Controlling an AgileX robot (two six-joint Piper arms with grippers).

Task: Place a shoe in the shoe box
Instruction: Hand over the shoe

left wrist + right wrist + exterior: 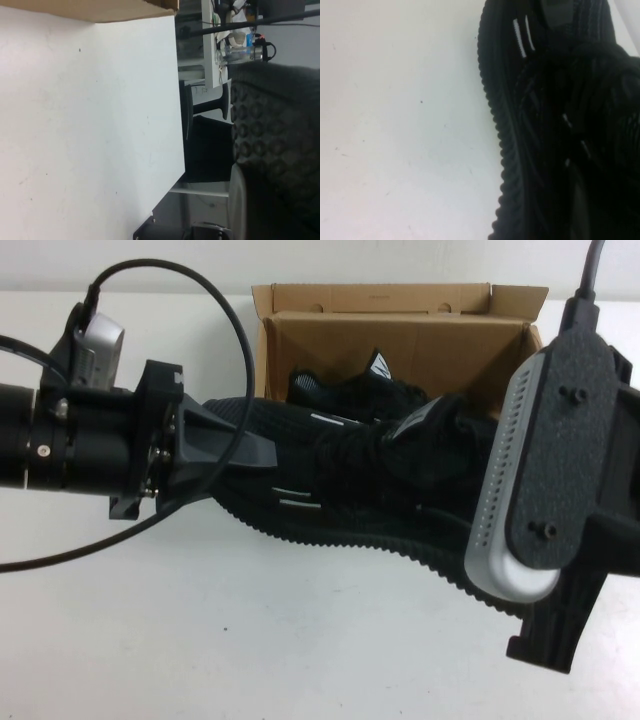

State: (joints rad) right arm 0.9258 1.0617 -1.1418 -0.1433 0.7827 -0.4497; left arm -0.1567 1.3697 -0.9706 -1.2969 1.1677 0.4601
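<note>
From my seat the shoe box [400,340] sits at the back of the table [200,640], lid flap open, with a second sneaker [340,390] inside it. The shoe [340,480] lies crosswise just in front of the box, between my two arms. My left gripper [235,445] comes in from the left and sits at the shoe's left end. My right gripper [440,435] is over the shoe's right part, near the box's front right corner.

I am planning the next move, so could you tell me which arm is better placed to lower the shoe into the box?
Neither alone, probably. The left gripper holds one end of the shoe and the right gripper is at the other, in front of the open box. Another shoe already lies inside.
</note>
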